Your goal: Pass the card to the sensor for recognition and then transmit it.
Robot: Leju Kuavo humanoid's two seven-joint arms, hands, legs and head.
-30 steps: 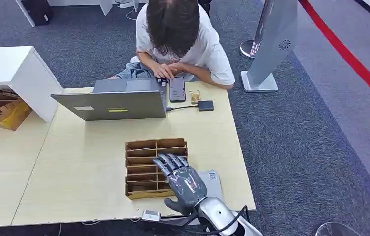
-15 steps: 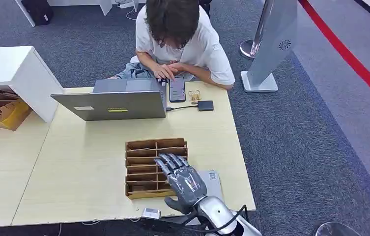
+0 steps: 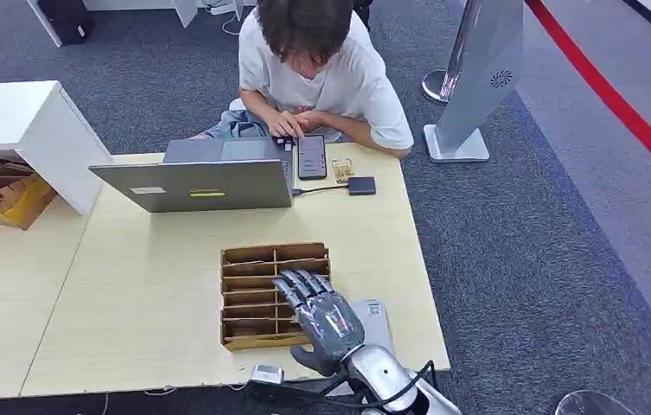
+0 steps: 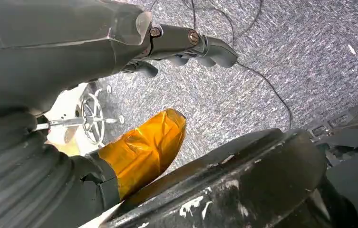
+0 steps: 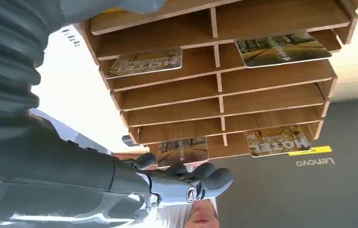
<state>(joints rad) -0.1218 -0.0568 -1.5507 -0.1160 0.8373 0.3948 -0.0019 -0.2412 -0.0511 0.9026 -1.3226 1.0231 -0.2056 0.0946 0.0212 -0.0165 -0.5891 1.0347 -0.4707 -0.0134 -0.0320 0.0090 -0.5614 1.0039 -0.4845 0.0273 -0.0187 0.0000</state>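
Note:
A wooden card rack (image 3: 257,256) with several slots lies on the pale table (image 3: 149,294), near its front edge. My right hand (image 3: 325,315) hovers over the rack's right side, fingers spread, holding nothing. In the right wrist view the hand (image 5: 186,183) reaches along the rack (image 5: 219,97), where printed cards (image 5: 144,62) (image 5: 281,48) lie in some slots. One card (image 5: 182,150) sits just past the fingertips. A small black sensor box (image 3: 361,185) lies at the far right of the table, cabled to the laptop. My left hand (image 4: 186,42) hangs over the carpet, fingers loose and empty.
A person sits at the table's far side with a phone (image 3: 311,156) beside an open grey laptop (image 3: 205,183). A grey sheet (image 3: 377,318) lies right of the rack. A white cabinet (image 3: 23,130) and cardboard boxes stand left; a grey kiosk stand (image 3: 477,78) stands right.
The person's head has lifted slightly away from the table. My right hand has barely moved, still over the rack.

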